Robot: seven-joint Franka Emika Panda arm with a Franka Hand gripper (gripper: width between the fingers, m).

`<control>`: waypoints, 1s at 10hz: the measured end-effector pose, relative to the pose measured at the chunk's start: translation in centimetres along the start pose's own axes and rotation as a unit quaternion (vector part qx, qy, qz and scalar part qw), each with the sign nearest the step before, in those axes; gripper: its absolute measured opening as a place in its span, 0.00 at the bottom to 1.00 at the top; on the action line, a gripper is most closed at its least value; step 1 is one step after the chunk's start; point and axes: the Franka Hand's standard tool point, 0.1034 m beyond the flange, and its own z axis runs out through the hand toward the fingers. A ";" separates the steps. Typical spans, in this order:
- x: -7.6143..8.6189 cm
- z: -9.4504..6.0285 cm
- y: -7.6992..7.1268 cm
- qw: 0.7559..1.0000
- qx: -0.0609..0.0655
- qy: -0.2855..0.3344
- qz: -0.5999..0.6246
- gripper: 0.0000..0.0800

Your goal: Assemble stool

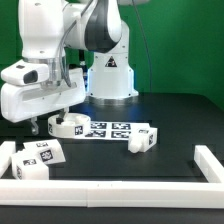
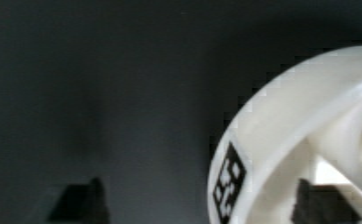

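The rail (image 1: 100,190) closed the near edge. Behind it, two legs (image 1: 40,158) lay at the exterior view's left and a third leg (image 1: 142,140) toward its right, with bare table (image 1: 100,162) between. Farther back, the gripper (image 1: 50,123), spread but closing, straddled the rim of the seat (image 1: 70,125), just beside the marker board (image 1: 108,128).

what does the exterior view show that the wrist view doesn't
Only the exterior view: the robot arm, the flat white marker board, three chunky white tagged legs, the long white frame rails. Only the wrist view: a close-up of the rim tag on the round white plastic disc seat. Both: that seat and the black table.
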 end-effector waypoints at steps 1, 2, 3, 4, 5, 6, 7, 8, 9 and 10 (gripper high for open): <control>0.0 0.0 0.0 1.000 0.000 0.000 0.000 0.44; 0.0 0.0 0.0 1.000 0.000 0.000 0.000 0.27; 0.0 0.0 0.0 1.000 0.000 0.000 0.000 0.27; 0.1 -0.2 0.1 1.000 0.003 0.000 0.015 0.08; 0.6 -0.8 0.5 0.999 0.008 0.001 0.039 0.03; 1.6 -2.2 0.9 0.997 0.026 -0.001 0.072 0.03; 3.5 -4.0 1.2 0.992 0.033 -0.003 0.119 0.03; 5.6 -5.3 1.1 0.986 0.037 -0.009 0.161 0.03; 8.5 -6.5 1.0 0.975 0.039 -0.022 0.218 0.03; 12.3 -7.7 1.5 0.969 0.031 -0.031 0.243 0.03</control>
